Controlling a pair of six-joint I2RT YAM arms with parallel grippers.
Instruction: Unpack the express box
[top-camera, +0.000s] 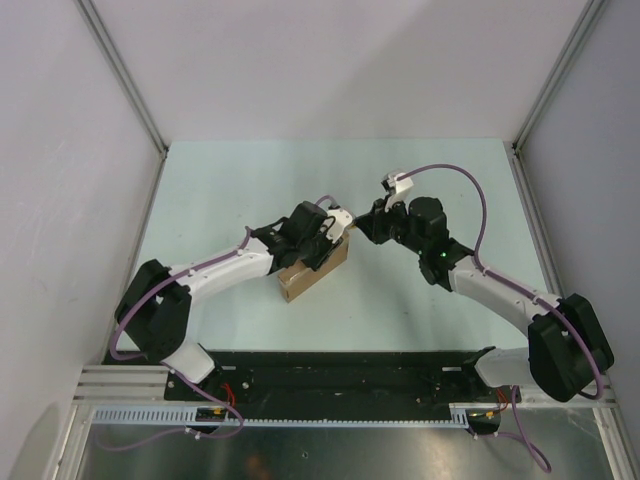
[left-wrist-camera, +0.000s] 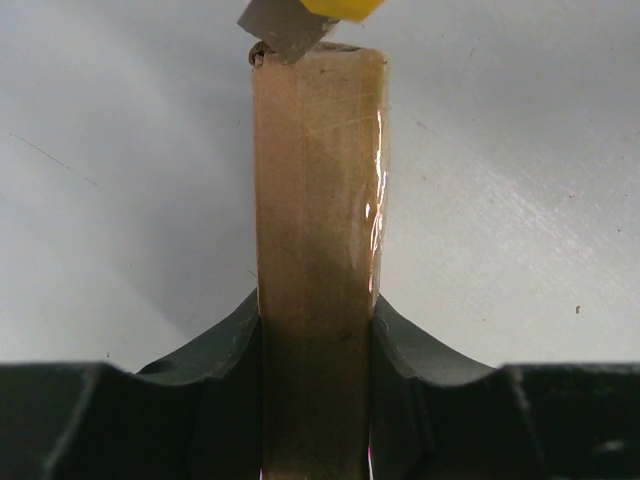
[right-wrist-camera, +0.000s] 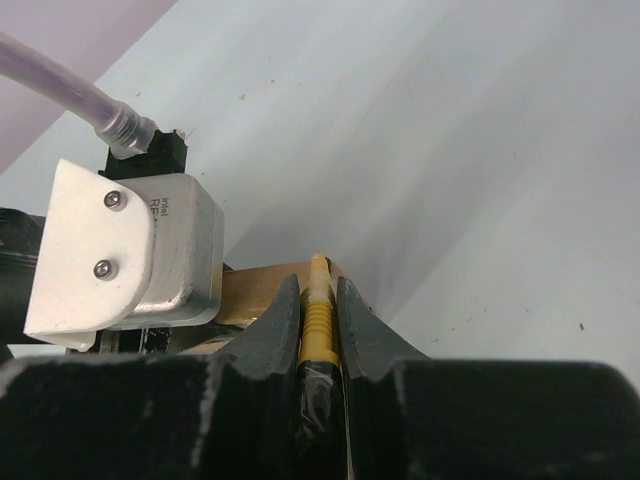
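Brown express box, taped shut, turned on edge.

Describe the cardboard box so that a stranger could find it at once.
On the pale green table, look at the middle, where both arms meet. The express box is clamped in the left tool. It is the only brown thing there, with clear tape on it.

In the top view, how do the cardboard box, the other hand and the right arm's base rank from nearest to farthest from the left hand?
1. The express box: gripped in the left hand, mid-picture.
2. The right hand: just right of the box's far end, holding a yellow knife.
3. The right arm's base: far off at bottom right.
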